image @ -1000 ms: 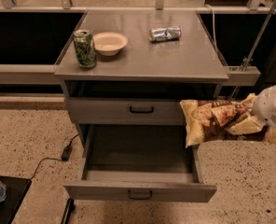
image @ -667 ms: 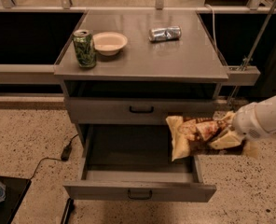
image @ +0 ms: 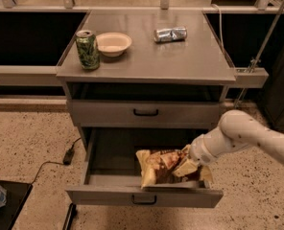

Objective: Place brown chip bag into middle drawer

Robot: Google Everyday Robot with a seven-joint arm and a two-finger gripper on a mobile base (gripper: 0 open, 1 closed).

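The brown chip bag [image: 160, 166] hangs over the right half of the open middle drawer [image: 113, 153], its lower edge at the drawer's low front panel [image: 144, 195]. My gripper [image: 187, 166] comes in from the right on a white arm [image: 242, 135] and is shut on the bag's right end. The drawer's dark inner tray shows on the left. The bag hides the gripper's fingertips in part.
Above the open drawer is a shut drawer front with a black handle [image: 146, 112]. On the cabinet top stand a green can [image: 87, 49], a white bowl [image: 113, 43] and a silver-blue can lying on its side. A black cable [image: 51, 164] lies on the speckled floor at left.
The arm has carried the bag left and down, from beside the cabinet's right side to over the open drawer's right half.
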